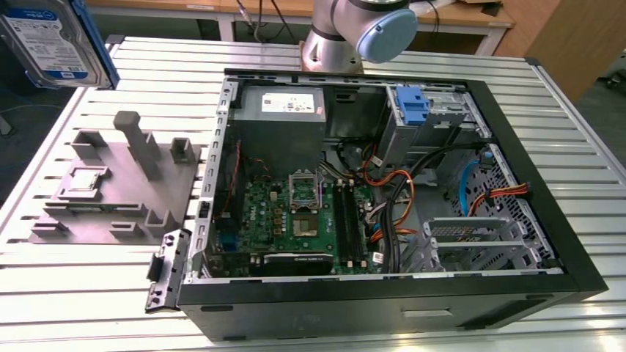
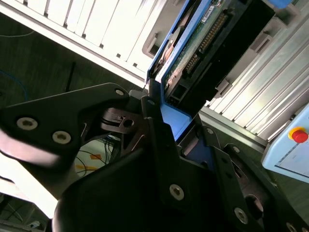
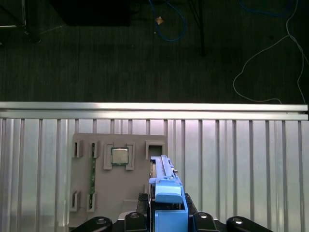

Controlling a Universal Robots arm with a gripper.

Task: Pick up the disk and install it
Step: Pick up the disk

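Gripper (image 2: 186, 140) with the disk (image 2: 195, 46) in its grasp. The jaws are closed to a narrow gap on the end tab of the disk's blue carrier (image 2: 174, 120), one dark finger (image 2: 155, 128) pressed against each side. The disk stands on edge between the jaws and runs out past the fingertips. Its green circuit board faces one side.

In the first wrist view the disk (image 3: 166, 188) is seen edge-on, and the grey fixture (image 3: 104, 193) lies below the jaws. The fixture holds a square chip (image 3: 119, 155) and a thin green strip (image 3: 91, 174), both off to one side of the jaws. The slatted table (image 3: 241, 169) runs open and level on the jaws' other side. The table's edge rail (image 3: 154, 110) lies beyond the fingertips, with dark floor (image 3: 96, 58) and loose blue cable (image 3: 169, 21) past it.

In the exterior view the disk (image 1: 49, 40) hangs high, label showing, well apart from the computer case (image 1: 391, 301). The fixture (image 1: 117, 183) carries upright posts (image 1: 134, 143) that rise toward the jaws. The case's side wall (image 1: 217, 147) stands between the fixture and the case interior. Inside the case are:
- the power supply (image 1: 284, 103);
- the blue bracket (image 1: 411, 106) on the silver drive bay (image 1: 455, 110);
- the motherboard (image 1: 293, 220);
- orange cables (image 1: 411, 187) crossing the middle.
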